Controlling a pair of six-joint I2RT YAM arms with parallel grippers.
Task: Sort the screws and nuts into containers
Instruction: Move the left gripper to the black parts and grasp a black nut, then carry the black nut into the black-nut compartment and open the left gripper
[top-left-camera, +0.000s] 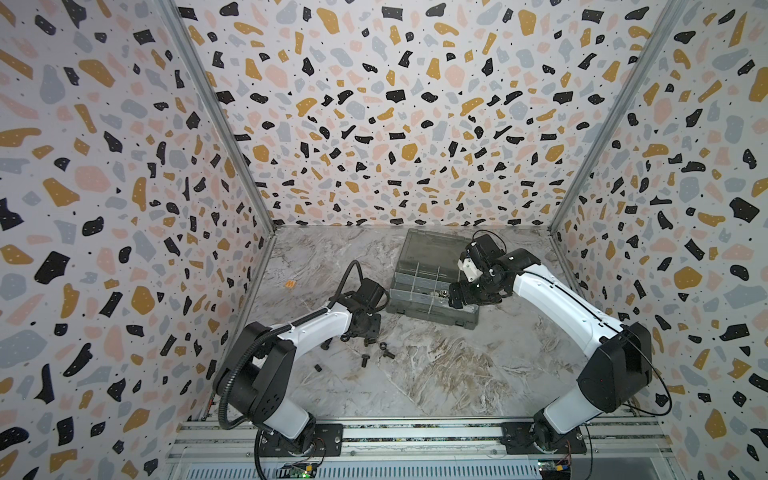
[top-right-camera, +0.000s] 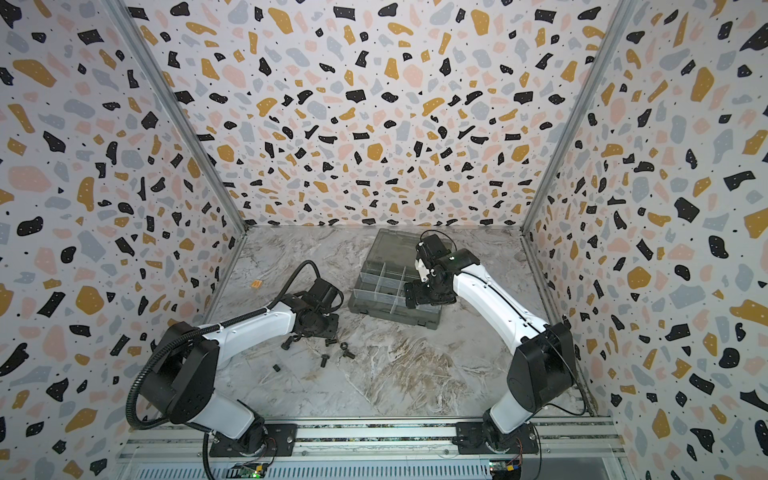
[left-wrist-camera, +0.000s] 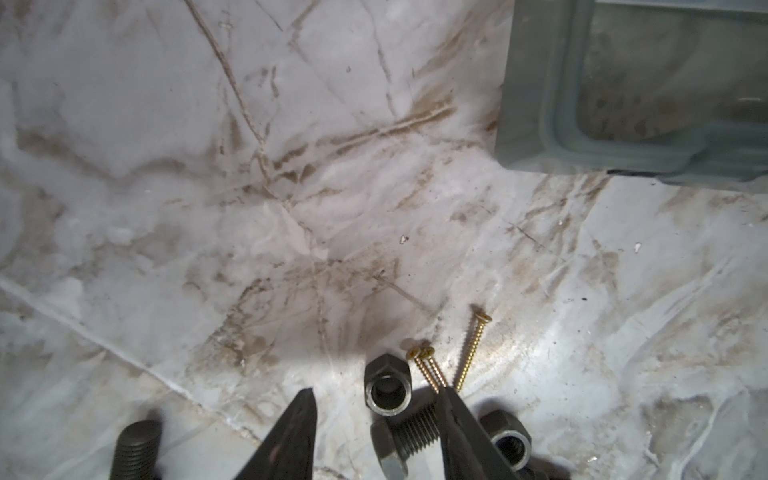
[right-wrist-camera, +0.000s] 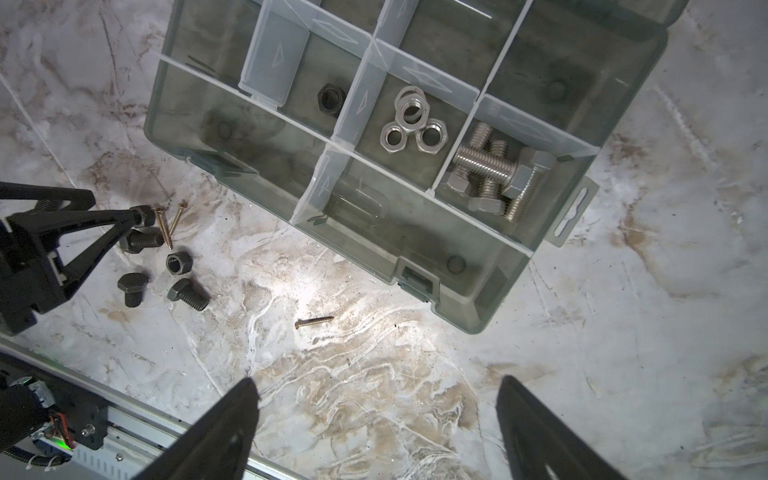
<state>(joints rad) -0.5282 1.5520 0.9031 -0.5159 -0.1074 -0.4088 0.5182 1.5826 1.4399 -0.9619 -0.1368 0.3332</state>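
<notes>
Black bolts (right-wrist-camera: 189, 294) and black nuts (right-wrist-camera: 178, 262) lie loose on the marble table beside thin brass screws (right-wrist-camera: 164, 228). My left gripper (left-wrist-camera: 378, 392) is down among them, its jaws apart around a black nut (left-wrist-camera: 387, 388) and the threads of a bolt (left-wrist-camera: 405, 436). It grips neither. The grey organiser box (top-left-camera: 432, 316) stands open at the back. Its compartments hold silver nuts (right-wrist-camera: 409, 120), silver bolts (right-wrist-camera: 494, 174) and one black nut (right-wrist-camera: 330, 96). My right gripper (right-wrist-camera: 376, 386) hangs wide open and empty over the box's front edge (top-left-camera: 457, 297).
One brass screw (right-wrist-camera: 313, 322) lies alone in front of the box. The box lid (top-left-camera: 432, 249) lies flat behind the compartments. A small orange tag (top-left-camera: 290, 284) sits at the left. The rail (top-left-camera: 415, 432) with both arm bases runs along the near edge, and patterned walls close in three sides.
</notes>
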